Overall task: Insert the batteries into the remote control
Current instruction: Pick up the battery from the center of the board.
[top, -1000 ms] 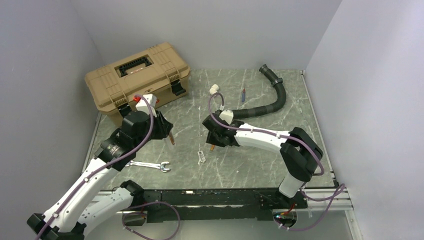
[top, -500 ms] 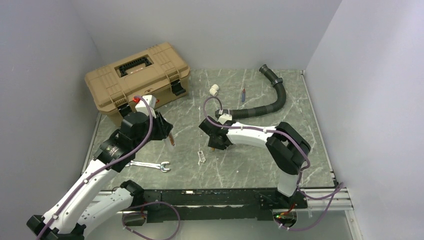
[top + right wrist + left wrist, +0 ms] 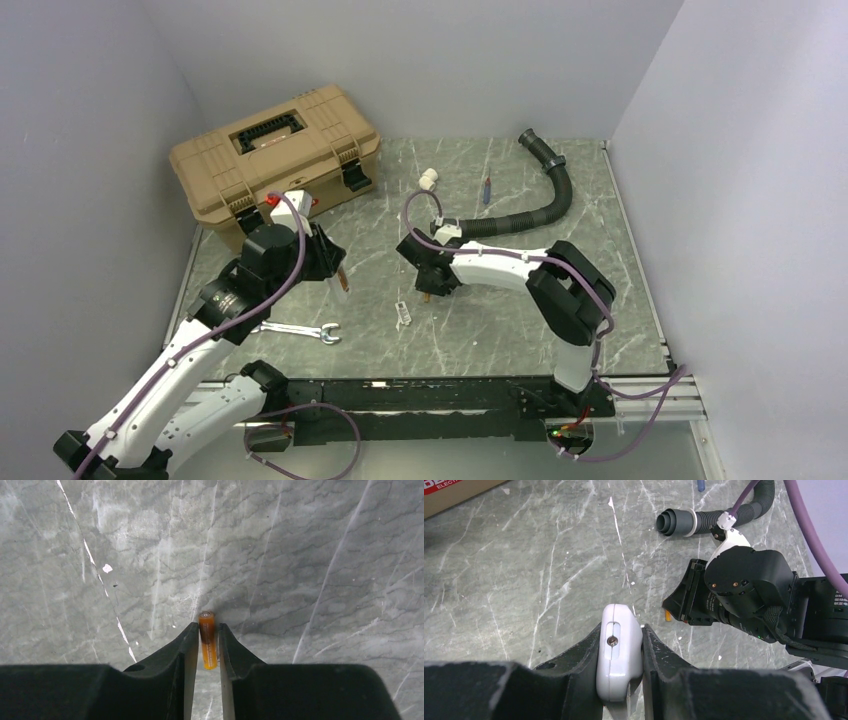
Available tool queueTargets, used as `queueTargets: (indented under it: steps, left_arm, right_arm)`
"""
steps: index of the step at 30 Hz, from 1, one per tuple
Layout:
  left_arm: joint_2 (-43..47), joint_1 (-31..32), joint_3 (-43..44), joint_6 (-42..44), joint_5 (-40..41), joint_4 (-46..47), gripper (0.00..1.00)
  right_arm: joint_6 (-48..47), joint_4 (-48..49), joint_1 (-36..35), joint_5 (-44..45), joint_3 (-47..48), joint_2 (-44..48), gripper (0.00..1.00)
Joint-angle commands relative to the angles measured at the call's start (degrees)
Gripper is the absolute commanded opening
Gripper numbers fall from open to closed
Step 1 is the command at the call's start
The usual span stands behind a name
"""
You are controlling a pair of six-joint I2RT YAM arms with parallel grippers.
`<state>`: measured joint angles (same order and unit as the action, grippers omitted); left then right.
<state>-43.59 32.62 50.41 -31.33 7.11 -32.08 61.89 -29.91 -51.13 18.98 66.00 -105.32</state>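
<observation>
My left gripper (image 3: 338, 275) is shut on the white remote control (image 3: 619, 655), gripping its narrow sides, and holds it end-out above the table; the remote also shows in the top view (image 3: 343, 284). My right gripper (image 3: 207, 630) is closing on an orange battery (image 3: 207, 640), which lies on the marble table. In the top view the battery (image 3: 425, 296) pokes out below the right gripper (image 3: 428, 288), about a hand's width right of the remote. The left wrist view shows the battery tip (image 3: 667, 615) under the right gripper. Another battery shows in the remote.
A tan toolbox (image 3: 275, 160) stands at the back left. A silver wrench (image 3: 295, 330) lies at the front left. A small pale piece (image 3: 403, 314) lies between the grippers. A white pipe fitting (image 3: 429, 179), a red-and-blue stick (image 3: 487, 189) and a black hose (image 3: 540, 200) lie behind.
My right arm has folded in to the left and its gripper has come down around the battery. My left arm and the remote have not moved.
</observation>
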Motion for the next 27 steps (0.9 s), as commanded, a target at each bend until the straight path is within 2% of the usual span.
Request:
queueTargets:
  steps: [1, 19, 27]
  left_arm:
    - [1.1, -0.3, -0.5, -0.9, -0.3, 2.8, 0.00]
    - [0.7, -0.4, -0.4, -1.4, -1.2, 3.1, 0.00]
    - [0.3, -0.4, 0.3, -1.9, -1.9, 3.0, 0.00]
  right_arm:
    - [-1.9, -0.7, 0.2, -0.1, 2.7, -1.3, 0.23]
    - [-9.9, -5.7, 0.2, -0.6, 4.7, -3.6, 0.21]
    - [-10.3, -4.1, 0.2, -1.2, 2.3, -1.6, 0.07]
